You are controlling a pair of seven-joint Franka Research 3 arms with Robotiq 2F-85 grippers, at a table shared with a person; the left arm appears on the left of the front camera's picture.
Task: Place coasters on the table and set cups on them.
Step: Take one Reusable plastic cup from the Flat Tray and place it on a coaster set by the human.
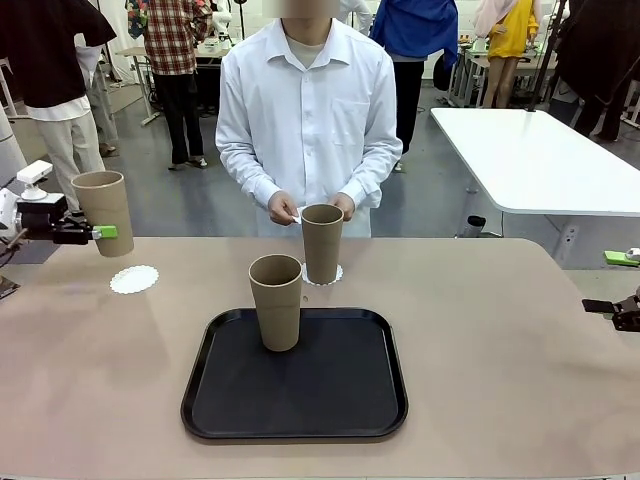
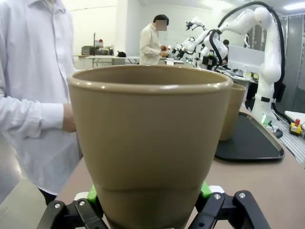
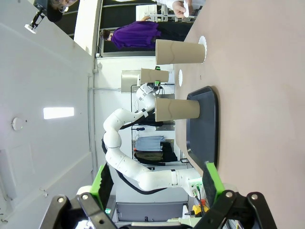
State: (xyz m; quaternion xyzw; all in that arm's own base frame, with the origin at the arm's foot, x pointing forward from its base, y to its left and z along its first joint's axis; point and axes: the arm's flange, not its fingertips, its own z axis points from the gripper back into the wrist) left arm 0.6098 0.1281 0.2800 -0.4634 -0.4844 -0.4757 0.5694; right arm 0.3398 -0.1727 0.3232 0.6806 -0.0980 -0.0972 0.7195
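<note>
The left claw (image 1: 101, 232) is clamped on the lower wall of a tall, tapered tan-brown matte cup (image 1: 102, 205). It holds the cup upright, long axis vertical, in the air off the far left of the flat black rectangular tray (image 1: 330, 390). The coming move turns on one relation. A small round white paper coaster with a lacy edge (image 1: 134, 279) lies bare on the beige-tan surface (image 1: 500, 360), just below the held cup and slightly toward the tray. I judge the cup needs a short shift trayward, then a straight descent. The left arm is much the nearer; the right claw (image 3: 156, 180) hangs wide and empty, well off the tray's right side.

There are three cups — the held one, a second cup (image 1: 276, 301) standing on the tray, and a third cup (image 1: 322, 243) just beyond the tray's far edge on a second coaster (image 1: 337, 274). Two coasters lie on the surface. Something small and white at the person's hand (image 1: 283, 208) may be a third — too small to tell.
</note>
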